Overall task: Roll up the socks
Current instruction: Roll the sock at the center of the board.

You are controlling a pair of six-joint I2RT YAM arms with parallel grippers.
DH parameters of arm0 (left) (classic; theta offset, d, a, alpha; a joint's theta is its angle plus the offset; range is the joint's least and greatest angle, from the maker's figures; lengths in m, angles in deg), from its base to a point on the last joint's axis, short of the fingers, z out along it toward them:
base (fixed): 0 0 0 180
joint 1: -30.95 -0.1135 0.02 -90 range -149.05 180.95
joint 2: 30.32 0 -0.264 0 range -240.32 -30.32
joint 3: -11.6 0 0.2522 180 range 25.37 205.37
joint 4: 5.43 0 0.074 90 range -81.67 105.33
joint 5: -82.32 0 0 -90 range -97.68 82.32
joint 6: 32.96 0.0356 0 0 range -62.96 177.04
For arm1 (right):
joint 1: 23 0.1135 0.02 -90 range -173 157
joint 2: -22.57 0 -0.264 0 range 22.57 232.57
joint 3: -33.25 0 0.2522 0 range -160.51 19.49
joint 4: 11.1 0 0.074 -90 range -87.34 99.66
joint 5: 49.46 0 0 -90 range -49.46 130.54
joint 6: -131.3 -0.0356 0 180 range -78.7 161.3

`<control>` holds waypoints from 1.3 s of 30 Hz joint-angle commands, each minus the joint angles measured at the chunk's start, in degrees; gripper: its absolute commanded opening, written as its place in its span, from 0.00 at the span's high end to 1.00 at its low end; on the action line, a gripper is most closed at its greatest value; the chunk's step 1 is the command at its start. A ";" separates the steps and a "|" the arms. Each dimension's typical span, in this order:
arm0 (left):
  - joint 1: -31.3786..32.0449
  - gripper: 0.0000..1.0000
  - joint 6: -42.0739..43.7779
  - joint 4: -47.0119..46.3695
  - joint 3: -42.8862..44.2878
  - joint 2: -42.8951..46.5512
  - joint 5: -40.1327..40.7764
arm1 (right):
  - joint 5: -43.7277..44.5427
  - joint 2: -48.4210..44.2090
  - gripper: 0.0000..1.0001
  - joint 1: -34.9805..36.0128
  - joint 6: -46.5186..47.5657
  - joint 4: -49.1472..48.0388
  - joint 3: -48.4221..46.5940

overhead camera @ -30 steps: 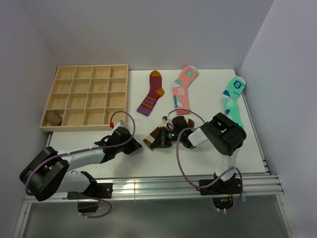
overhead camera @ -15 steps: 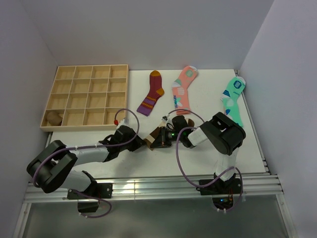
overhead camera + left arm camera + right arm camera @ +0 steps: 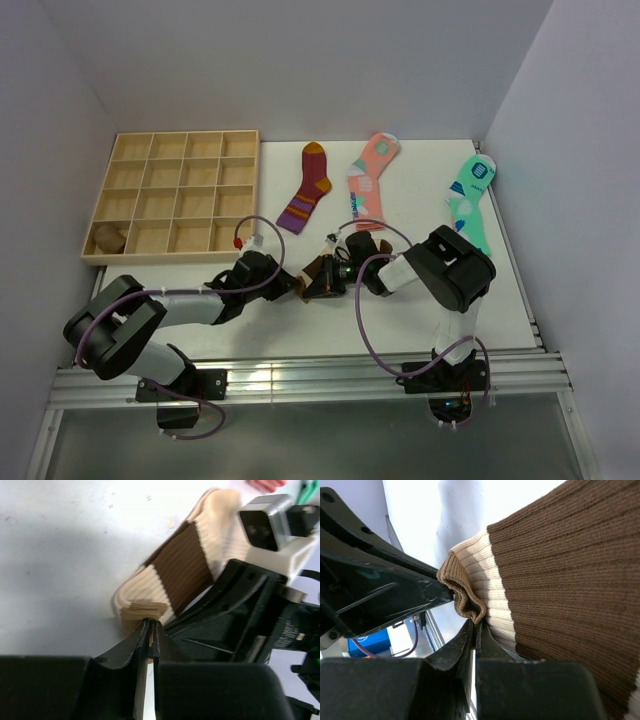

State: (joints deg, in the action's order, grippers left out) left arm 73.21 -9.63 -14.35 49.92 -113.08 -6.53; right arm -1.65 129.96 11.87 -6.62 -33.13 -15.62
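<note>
The socks (image 3: 314, 268) lie bunched together at mid-table between my two grippers. In the left wrist view the beige sock (image 3: 220, 525) with its dark brown band (image 3: 182, 570) is folded over, and my left gripper (image 3: 150, 626) is at its tan lower edge. From the right wrist view I see ribbed brown sock fabric (image 3: 570, 570) beside a cream stripe, and my right gripper (image 3: 476, 625) is shut on a puckered tan cuff edge (image 3: 462, 592). Seen from above, the left gripper (image 3: 293, 287) and right gripper (image 3: 322, 284) meet tip to tip at the bundle.
A wooden compartment tray (image 3: 180, 195) stands at the back left, with a brownish bundle (image 3: 108, 238) in its near-left cell. A maroon striped sock (image 3: 308, 187), a pink sock (image 3: 368, 180) and a mint-green sock (image 3: 470, 200) lie behind. The metal rail (image 3: 300, 375) marks the table's near edge.
My left arm has reached to the right up to the socks, and its jaws have narrowed near the tan edge. The right arm and its grip have stayed put.
</note>
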 commanded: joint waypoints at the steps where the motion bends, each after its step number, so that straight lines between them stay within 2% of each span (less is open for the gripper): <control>1: 0.19 0.86 -0.03 -7.29 -0.82 0.40 -0.62 | 2.82 2.21 1.00 -0.42 2.48 4.24 -0.83; 9: 0.10 0.83 0.58 -11.42 -2.50 0.76 -0.62 | 2.91 2.56 1.00 -0.51 2.48 5.38 -1.54; 30: -0.69 0.85 0.58 -27.94 -6.01 -10.66 -1.41 | 2.55 2.47 1.00 -0.68 1.69 6.34 -1.63; 31: -0.78 0.86 0.58 -27.86 -5.75 -11.19 -1.41 | 2.82 2.21 0.98 -0.68 1.95 6.70 -1.63; 34: -0.86 0.87 0.41 -28.21 -5.31 -13.03 -1.50 | 4.57 0.28 0.82 -0.60 3.79 8.72 -1.54; 37: -0.86 0.89 0.32 -27.86 -5.31 -13.74 -1.85 | 6.16 -3.06 0.74 -0.51 6.17 12.05 -1.45; 39: -0.86 0.94 0.49 -27.16 -5.22 -13.66 -2.03 | 9.05 -6.31 0.68 -0.42 8.54 15.48 -1.45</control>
State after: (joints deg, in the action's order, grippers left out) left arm 72.60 -9.91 -41.45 44.35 -125.76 -8.17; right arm -0.17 127.07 11.68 -3.82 -26.40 -17.11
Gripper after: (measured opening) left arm 0.076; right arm 0.309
